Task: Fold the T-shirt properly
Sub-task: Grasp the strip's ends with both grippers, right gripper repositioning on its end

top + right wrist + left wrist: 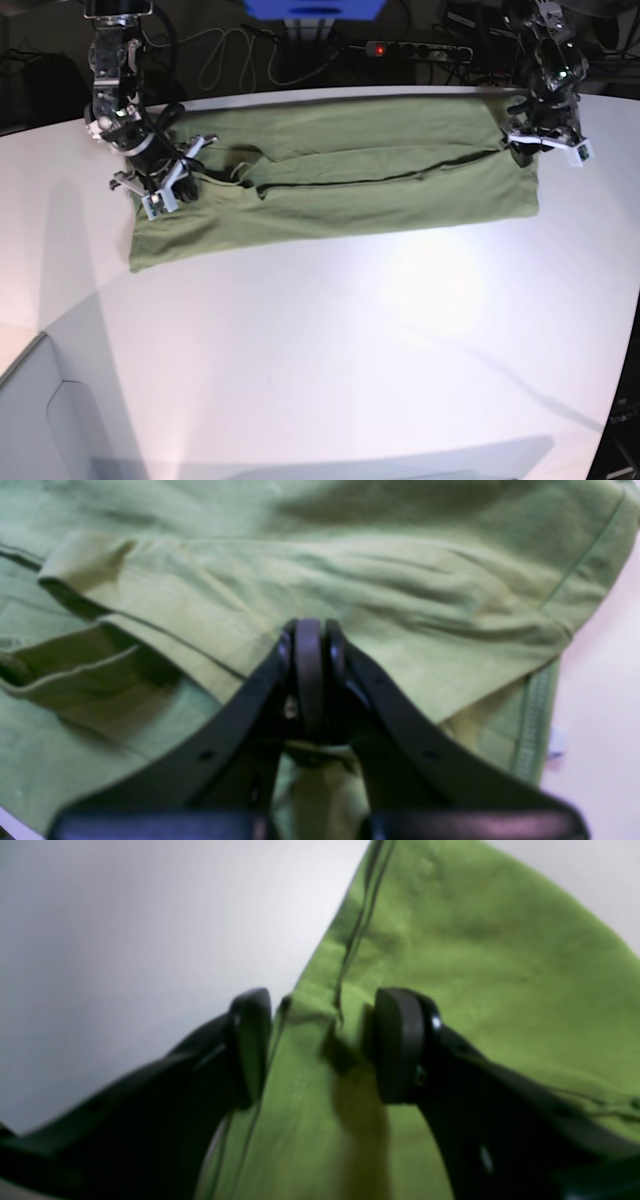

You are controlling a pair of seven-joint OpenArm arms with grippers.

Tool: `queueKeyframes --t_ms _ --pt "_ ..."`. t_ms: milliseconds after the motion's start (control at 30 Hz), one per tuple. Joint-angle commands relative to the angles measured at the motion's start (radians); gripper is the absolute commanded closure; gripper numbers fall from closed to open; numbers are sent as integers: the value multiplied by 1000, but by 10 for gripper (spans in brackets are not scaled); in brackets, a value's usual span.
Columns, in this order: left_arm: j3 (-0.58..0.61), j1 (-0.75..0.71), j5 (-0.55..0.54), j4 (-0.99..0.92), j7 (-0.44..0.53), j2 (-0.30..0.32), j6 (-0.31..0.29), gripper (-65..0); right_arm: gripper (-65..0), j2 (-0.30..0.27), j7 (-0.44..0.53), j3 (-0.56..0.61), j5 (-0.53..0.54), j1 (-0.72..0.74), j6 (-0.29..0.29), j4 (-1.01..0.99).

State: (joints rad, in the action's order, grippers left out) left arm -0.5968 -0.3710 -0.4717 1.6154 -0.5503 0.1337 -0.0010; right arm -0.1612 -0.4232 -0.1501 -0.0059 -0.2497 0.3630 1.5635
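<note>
T-shirt (340,205): olive green, lying as a long strip across the far side of the white table (350,330), already folded over lengthwise. Near layer stops short of the far edge, so a band of the lower layer shows behind it. Fold looks partial to me.

Right gripper (312,685): fingers together, up over the layered end at its side. Some fabric bunches under the tips; can't tell if any is pinched. Likely there to pin or tug that end so the flap lies flat.

Left gripper (322,1040): fingers apart, straddling the edge of the other end, right where the upper layer's rim meets the side. Cloth between them, not clamped. Placement suits grabbing or squaring that corner.

Shirt's loose folds near the right gripper (75,675) stand open, so they probably need smoothing before the next fold. Risk: pulling one end alone skews the strip.
</note>
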Motion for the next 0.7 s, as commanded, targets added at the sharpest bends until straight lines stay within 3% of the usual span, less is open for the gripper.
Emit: queueKeyframes --t_ms 0,233,567,667 --pt "-1 -3 -3 7 5 10 0 -319 -1 -8 -7 -3 -3 3 1 12" --pt "1 -3 -3 3 6 4 0 -294 -1 -8 -7 -3 -3 5 1 12" --pt "1 0 -3 3 6 1 0 -20 -1 -8 -7 -4 -3 6 1 12" --pt "1 2 -3 3 6 1 0 0 -1 -8 -7 -4 -3 6 1 12"
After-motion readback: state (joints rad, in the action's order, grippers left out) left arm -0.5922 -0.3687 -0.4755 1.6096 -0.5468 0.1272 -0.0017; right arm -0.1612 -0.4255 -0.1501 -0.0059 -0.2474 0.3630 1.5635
